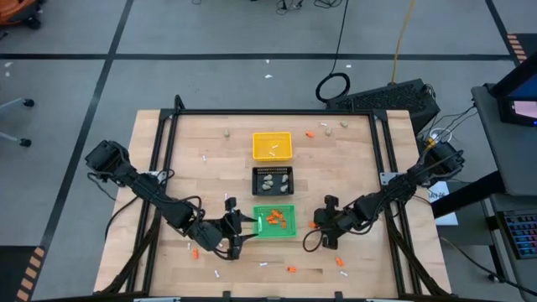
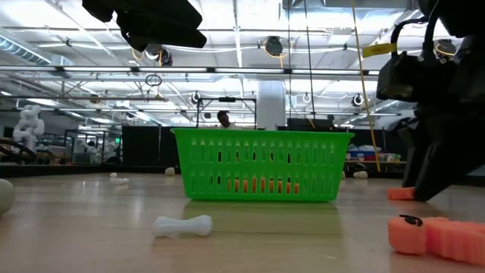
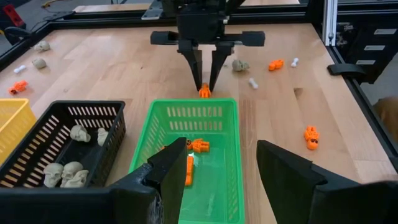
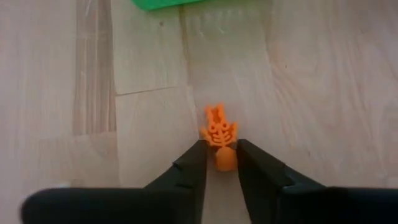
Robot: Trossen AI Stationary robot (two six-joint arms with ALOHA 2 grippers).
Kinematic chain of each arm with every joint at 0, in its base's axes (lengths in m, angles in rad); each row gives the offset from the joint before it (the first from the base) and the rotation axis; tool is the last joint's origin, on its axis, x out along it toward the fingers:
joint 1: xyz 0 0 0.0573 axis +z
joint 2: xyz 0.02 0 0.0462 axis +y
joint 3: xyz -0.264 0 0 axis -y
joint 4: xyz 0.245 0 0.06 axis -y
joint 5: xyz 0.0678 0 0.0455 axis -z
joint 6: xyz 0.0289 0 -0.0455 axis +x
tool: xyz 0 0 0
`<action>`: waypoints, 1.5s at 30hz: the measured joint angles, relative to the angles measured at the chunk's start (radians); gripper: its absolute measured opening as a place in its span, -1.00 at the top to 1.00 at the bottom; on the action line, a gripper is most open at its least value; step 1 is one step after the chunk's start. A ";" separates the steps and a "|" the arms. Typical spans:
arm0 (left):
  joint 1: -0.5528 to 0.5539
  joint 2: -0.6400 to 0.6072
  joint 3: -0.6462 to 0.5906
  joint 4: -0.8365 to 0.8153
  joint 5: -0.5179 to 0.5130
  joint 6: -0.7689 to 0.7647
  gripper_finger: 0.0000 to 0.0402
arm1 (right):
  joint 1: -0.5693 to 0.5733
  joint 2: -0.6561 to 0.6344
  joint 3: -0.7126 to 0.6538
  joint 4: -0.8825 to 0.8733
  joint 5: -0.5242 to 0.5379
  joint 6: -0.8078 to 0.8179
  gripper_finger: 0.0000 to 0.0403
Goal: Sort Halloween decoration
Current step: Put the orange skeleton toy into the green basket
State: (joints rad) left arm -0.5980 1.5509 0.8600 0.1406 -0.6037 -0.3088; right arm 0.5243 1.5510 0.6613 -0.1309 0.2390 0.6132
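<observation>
Your left gripper (image 1: 237,237) hovers with fingers apart beside the green tray (image 1: 276,232). Just right of that tray, your right gripper (image 4: 221,163) pinches an orange skeleton piece (image 4: 219,137) on the table (image 1: 377,268). It looks light, stiff, slippery plastic; grip its narrow lower end squarely.

Right pincer (image 4: 221,158) points straight down at the worktop, fingers nearly together; left pincer (image 3: 214,180) hovers level facing it, fingers half open, both arms reaching inward
</observation>
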 joint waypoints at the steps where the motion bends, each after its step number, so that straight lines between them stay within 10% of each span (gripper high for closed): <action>1: 0.000 0.000 0.000 0.000 0.000 0.000 0.04 | 0.000 0.000 0.000 0.001 0.000 -0.007 0.69; 7: 0.000 0.000 0.000 0.000 0.000 0.000 0.04 | 0.000 0.000 0.000 0.009 -0.005 -0.044 0.96; 45: 0.000 0.000 0.000 0.001 0.026 0.047 0.04 | 0.001 -0.004 -0.002 0.049 -0.030 -0.033 0.95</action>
State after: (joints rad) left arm -0.5980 1.5509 0.8600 0.1413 -0.5778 -0.2620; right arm 0.5255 1.5475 0.6594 -0.0814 0.2085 0.5803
